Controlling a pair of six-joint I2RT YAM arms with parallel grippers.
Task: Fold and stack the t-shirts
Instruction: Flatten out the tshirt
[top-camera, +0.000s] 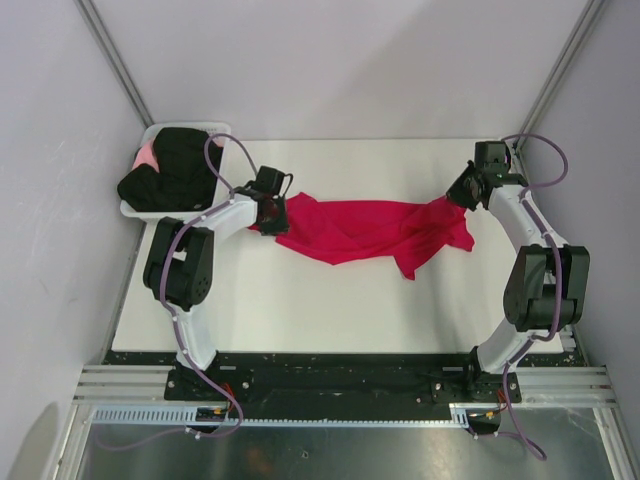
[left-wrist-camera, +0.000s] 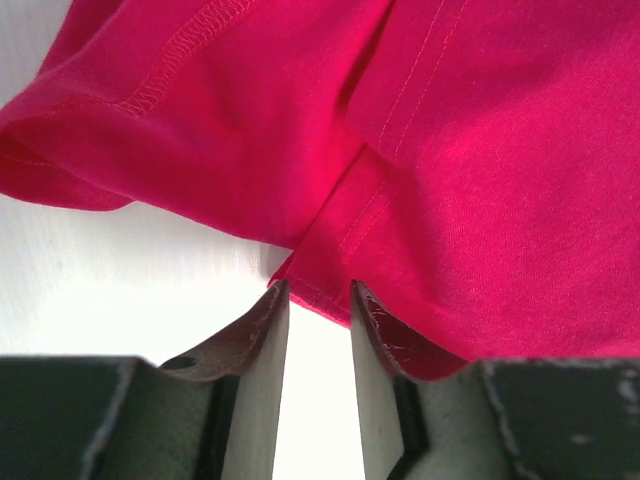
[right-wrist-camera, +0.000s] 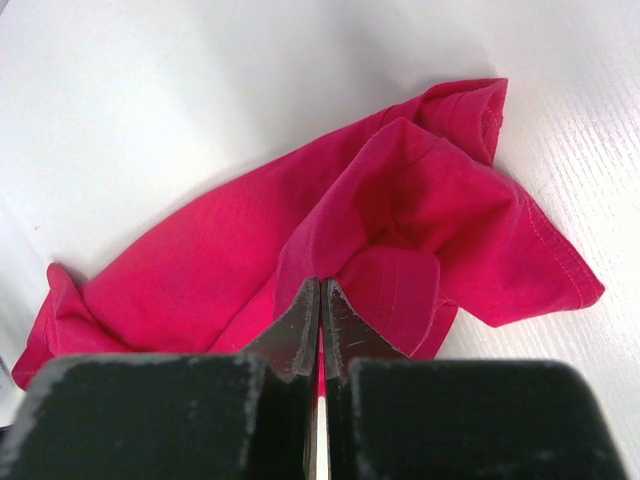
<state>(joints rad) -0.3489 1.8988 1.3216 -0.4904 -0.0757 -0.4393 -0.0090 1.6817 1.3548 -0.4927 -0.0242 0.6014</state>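
Note:
The crimson red t-shirt (top-camera: 360, 228) lies crumpled and stretched out across the middle of the white table, between my two grippers. My left gripper (top-camera: 268, 205) is at its left end. In the left wrist view the jaws (left-wrist-camera: 320, 288) stand apart, with a stitched hem of the shirt (left-wrist-camera: 450, 150) right at the fingertips and bare table showing between the fingers. My right gripper (top-camera: 462, 195) is at the right end. In the right wrist view (right-wrist-camera: 321, 285) it is shut on a fold of the red shirt (right-wrist-camera: 200, 260). Black t-shirts (top-camera: 175, 170) lie heaped in the basket.
The white plastic basket (top-camera: 190, 125) stands at the table's back left corner, just behind my left arm, with a bit of pink cloth (top-camera: 148, 155) at its left side. Grey walls enclose the table on the left, back and right.

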